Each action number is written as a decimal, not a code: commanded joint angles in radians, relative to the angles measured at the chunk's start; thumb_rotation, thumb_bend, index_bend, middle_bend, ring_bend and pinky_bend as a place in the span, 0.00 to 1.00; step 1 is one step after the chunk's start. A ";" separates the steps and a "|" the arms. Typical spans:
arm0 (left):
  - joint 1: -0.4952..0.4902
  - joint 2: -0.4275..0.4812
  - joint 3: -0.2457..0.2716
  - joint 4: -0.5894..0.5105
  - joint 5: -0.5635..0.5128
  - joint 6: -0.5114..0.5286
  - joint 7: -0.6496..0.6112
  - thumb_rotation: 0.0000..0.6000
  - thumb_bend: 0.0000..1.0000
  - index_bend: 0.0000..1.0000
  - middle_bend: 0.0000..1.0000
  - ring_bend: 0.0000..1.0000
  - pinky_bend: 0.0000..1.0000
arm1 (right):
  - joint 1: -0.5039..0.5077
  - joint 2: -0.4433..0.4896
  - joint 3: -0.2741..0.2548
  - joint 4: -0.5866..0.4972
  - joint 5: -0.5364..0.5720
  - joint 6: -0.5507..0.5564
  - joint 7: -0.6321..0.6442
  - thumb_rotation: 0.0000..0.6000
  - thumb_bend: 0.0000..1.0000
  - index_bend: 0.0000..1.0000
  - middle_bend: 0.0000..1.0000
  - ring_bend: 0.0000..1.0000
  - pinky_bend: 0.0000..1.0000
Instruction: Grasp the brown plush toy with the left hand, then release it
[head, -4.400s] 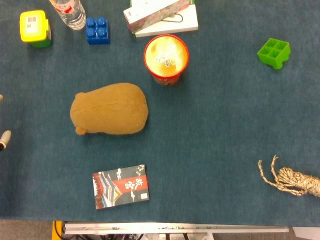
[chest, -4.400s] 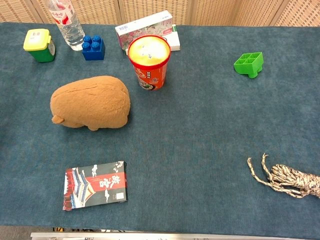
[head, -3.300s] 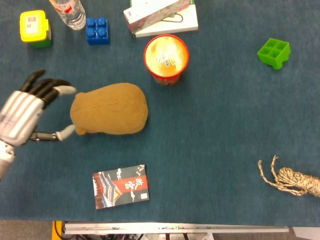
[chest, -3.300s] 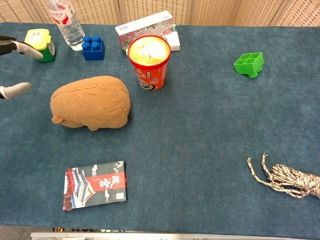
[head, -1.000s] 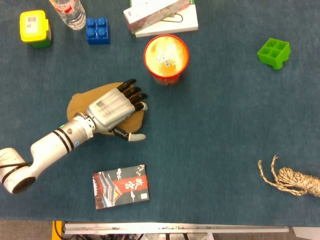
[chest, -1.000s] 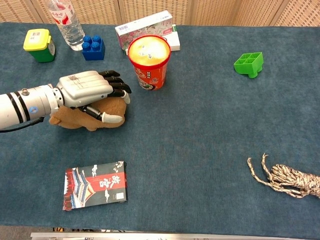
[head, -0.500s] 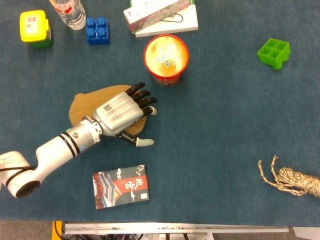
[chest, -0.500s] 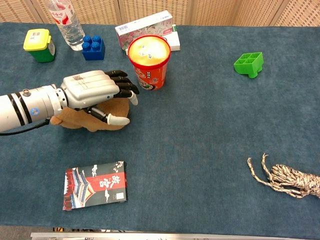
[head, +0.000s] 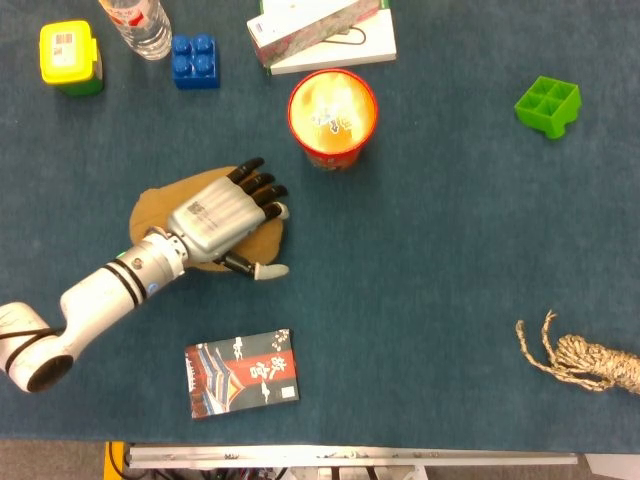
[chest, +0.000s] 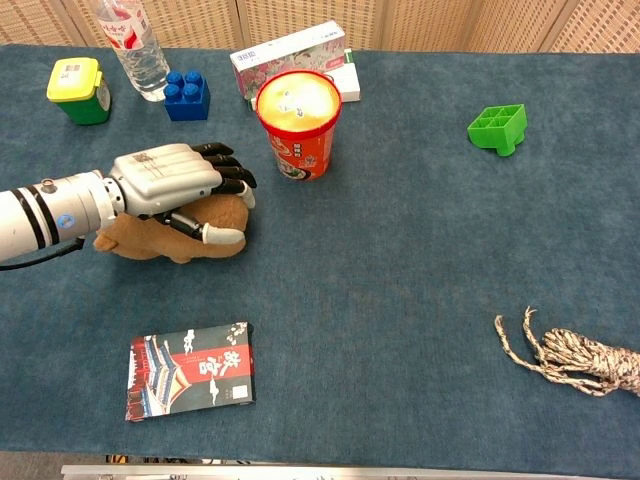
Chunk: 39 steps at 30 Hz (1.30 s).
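We see a blue-carpeted table (head: 440, 300) bearing a brown plush toy (head: 150, 208), a red cup (head: 332, 117), a boxed card pack (head: 241, 373), a frayed rope (head: 585, 358), a green block (head: 548, 105), a blue brick (head: 195, 60), a yellow-lidded container (head: 70, 56), a bottle (head: 139, 25) and stacked boxes (head: 322, 34).

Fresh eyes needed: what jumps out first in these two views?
The silver left hand lying over the brown plush toy at mid-left, fingers wrapped around its right end, thumb against its near side. Just beyond the fingertips stands a red cup. Far off at the right edge lies a frayed rope bundle.
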 joint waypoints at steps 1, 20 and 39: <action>0.015 0.022 0.003 -0.023 -0.014 0.017 0.010 0.03 0.12 0.24 0.16 0.11 0.00 | 0.000 -0.001 0.000 0.000 -0.002 0.001 0.003 1.00 0.19 0.25 0.26 0.15 0.12; 0.032 0.026 0.003 -0.087 0.015 0.061 -0.007 0.02 0.12 0.24 0.16 0.11 0.00 | -0.010 0.000 -0.001 0.004 -0.001 0.009 0.009 1.00 0.19 0.25 0.26 0.15 0.12; 0.071 0.044 0.012 -0.111 0.018 0.118 -0.052 0.02 0.12 0.24 0.16 0.11 0.00 | -0.007 -0.002 0.000 0.012 0.000 -0.002 0.017 1.00 0.19 0.25 0.26 0.15 0.12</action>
